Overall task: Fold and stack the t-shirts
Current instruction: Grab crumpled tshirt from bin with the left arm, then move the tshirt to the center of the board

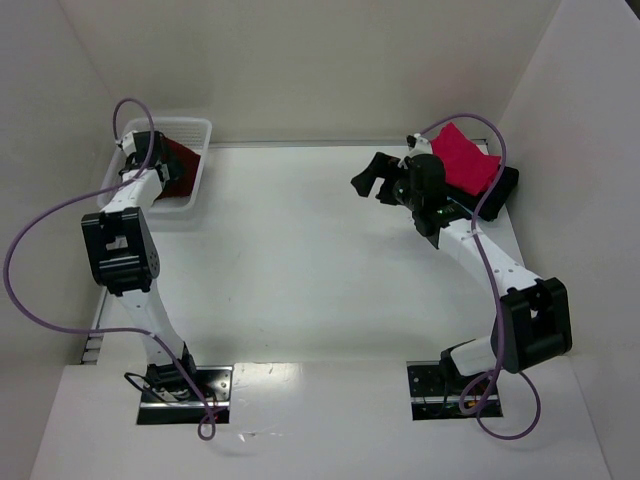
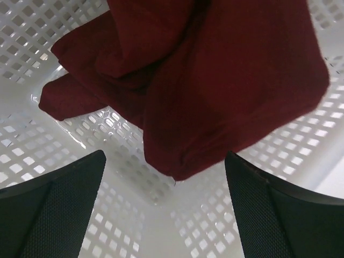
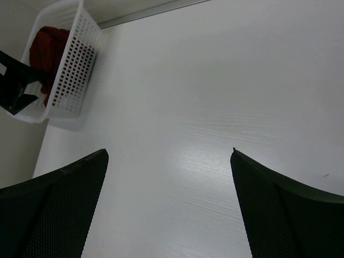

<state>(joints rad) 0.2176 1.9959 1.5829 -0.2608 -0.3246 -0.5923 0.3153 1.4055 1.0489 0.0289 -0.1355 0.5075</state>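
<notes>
The left gripper (image 2: 165,155), fingers wide apart and empty, hangs inside the white basket (image 2: 123,215) at the counter's far-left corner. The crumpled maroon t-shirt (image 2: 215,80) lies just beyond and between its fingers. The right gripper (image 3: 169,153), also spread open, is well apart, by the folded pink-red t-shirt (image 1: 462,158) at the far-right corner, so the left arm looks nearer.

Stretched from 7 toward 11 o'clock with the left arm (image 1: 120,245), left gripper (image 2: 165,156) pointing down, jaws wide apart. Bent from 5 toward 1 o'clock with the right arm (image 1: 500,265), right gripper (image 3: 169,153) facing 9 o'clock, jaws likewise spread.
</notes>
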